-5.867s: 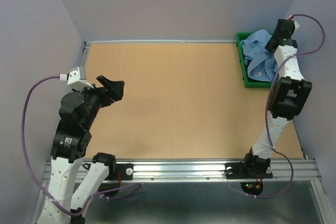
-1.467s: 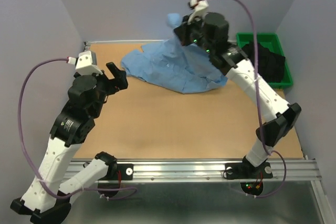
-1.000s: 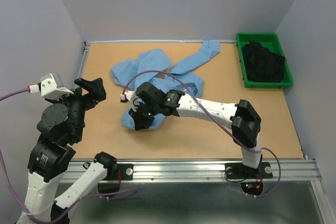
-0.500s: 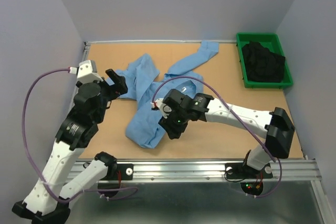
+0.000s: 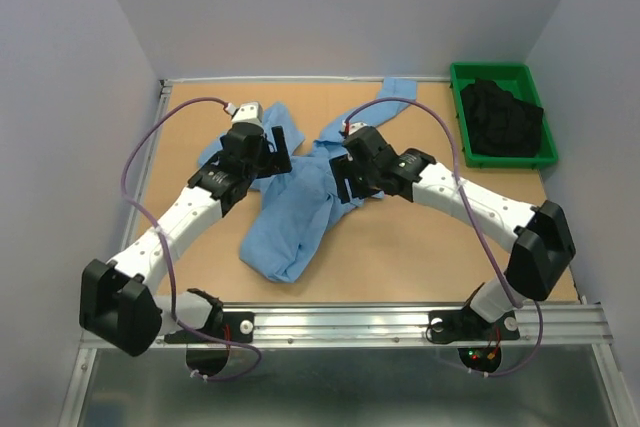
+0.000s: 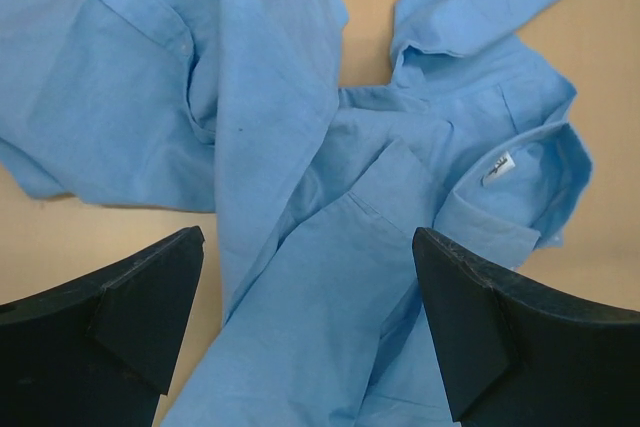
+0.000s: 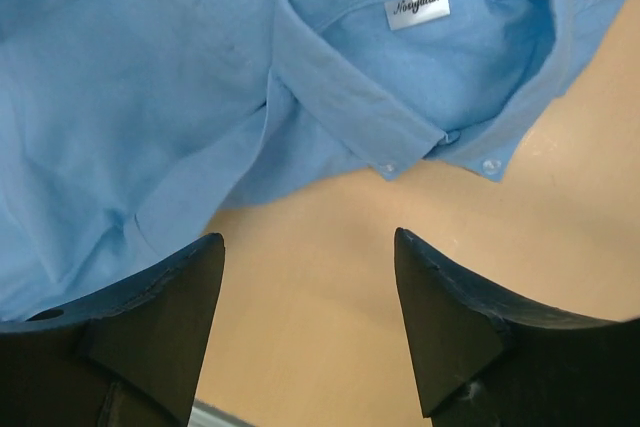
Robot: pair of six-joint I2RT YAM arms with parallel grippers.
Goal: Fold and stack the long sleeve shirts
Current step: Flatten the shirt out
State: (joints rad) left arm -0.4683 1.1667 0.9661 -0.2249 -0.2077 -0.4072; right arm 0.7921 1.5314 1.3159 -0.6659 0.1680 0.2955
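Lying crumpled left of centre on the bench, the shirt has just been released by the right fingers, now parted over its collar, and the wide-open left fingers have been brought above it for flattening.

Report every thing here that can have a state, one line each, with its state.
light blue shirt, unfolded, lying crumpled, one sleeve stretched toward the far edge
left gripper, open, above the shirt, holding nothing
right gripper, open, beside the collar, holding nothing
green bin, holding dark clothes
dark clothes, heaped in the bin
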